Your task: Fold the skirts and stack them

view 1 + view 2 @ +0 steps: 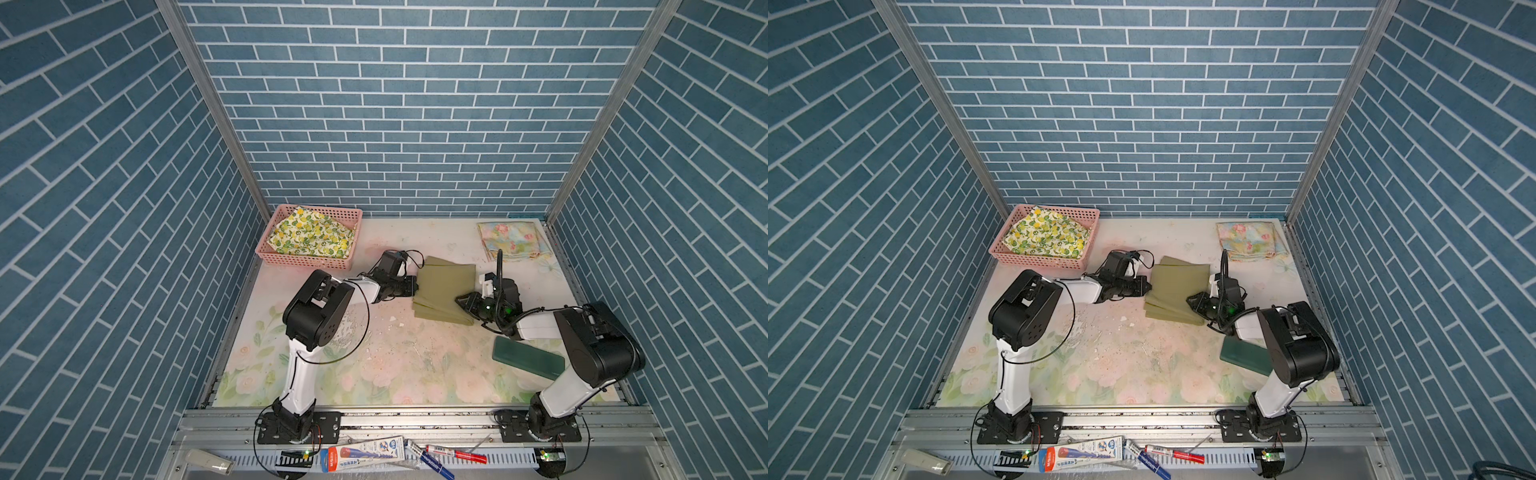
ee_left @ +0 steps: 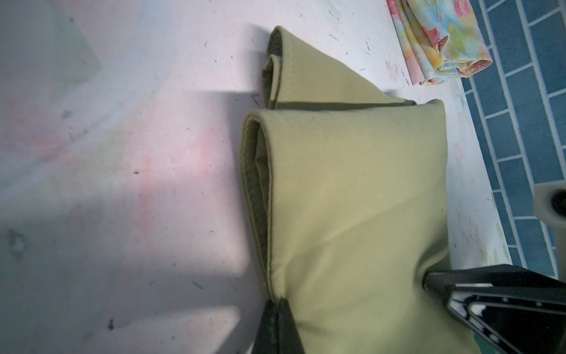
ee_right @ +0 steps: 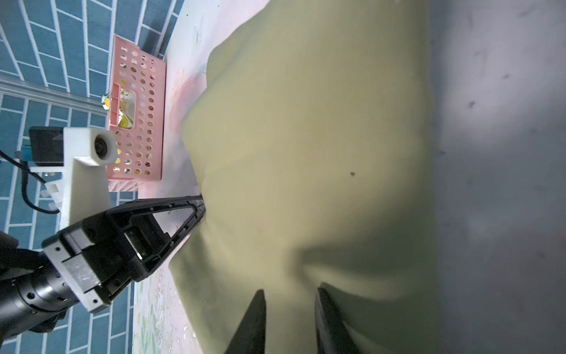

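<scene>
Olive cloth fills the space between the two pairs of fingers: the olive skirt point(image 1: 444, 291), folded into several layers, lies on the table point(image 1: 395, 365) with one gripper at each side of it in both top views.

The left gripper point(image 1: 415, 286) meets the skirt's edge. In the left wrist view its fingers point(image 2: 269, 331) are pressed fully together, pinching a hemmed corner of the fold, and the cloth puckers where they bite. The rolled edges of the layers sit just ahead of those fingertips.

The right gripper point(image 1: 459, 300) reaches in from the opposite side. In the right wrist view its fingers point(image 3: 251, 321) stand partly apart over the olive cloth, with none caught between them, and creases run out from the spot. The left gripper's tip shows across the skirt from there, touching the far edge.

Behind the left fingers, well apart from them, the lemon skirt point(image 1: 311, 237) lies loosely in the pink basket point(image 1: 307, 261). Beyond the right fingers, toward the back corner, the floral skirt point(image 1: 513, 241) rests folded on the table, clear of the olive one. A dark green block point(image 1: 528, 357) lies nearer the front of the table than the right fingers, beside that arm.
</scene>
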`<state>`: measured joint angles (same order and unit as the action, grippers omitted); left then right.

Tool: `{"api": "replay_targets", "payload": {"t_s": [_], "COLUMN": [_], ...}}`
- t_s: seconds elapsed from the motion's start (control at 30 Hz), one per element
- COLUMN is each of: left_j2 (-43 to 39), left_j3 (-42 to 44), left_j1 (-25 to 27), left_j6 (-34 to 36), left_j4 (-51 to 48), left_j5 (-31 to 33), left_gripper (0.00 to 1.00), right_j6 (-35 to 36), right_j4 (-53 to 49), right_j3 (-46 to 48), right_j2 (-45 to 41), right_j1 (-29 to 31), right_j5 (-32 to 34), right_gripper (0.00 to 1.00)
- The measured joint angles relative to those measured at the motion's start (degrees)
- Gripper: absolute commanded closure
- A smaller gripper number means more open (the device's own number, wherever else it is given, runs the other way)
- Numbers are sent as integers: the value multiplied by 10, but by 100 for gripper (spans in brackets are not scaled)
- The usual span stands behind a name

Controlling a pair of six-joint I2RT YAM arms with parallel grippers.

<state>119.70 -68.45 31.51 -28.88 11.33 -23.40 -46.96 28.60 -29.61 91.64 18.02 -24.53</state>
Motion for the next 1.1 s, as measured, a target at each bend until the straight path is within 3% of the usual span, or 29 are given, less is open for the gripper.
{"api": "replay_targets", "payload": {"t_s": [0.23,0.63,0.73,0.93,1.1], "left_j2": [0,0,1,1,1], "left_j3": [0,-1,-1,-1,-1], "left_j1": [0,2,3,3,3], "left_j6": [0,1,1,2,2], "left_j4": [0,0,0,1,1], "left_j5": [1,2,3,3,4], "left_gripper": [100,100,100,100,100], "right_j6": [8,3,10,52,73], "right_j4": [-81,-22,-48,-222,-241], "right_j3": [-29,34,28,-78,-196], "right_j2": [-71,-26,-38,-90,-69], "right_j1": [13,28,29,24,-9], "right_j5": [13,13,21,54,43], "right_gripper": [69,70,70,69,68]}}
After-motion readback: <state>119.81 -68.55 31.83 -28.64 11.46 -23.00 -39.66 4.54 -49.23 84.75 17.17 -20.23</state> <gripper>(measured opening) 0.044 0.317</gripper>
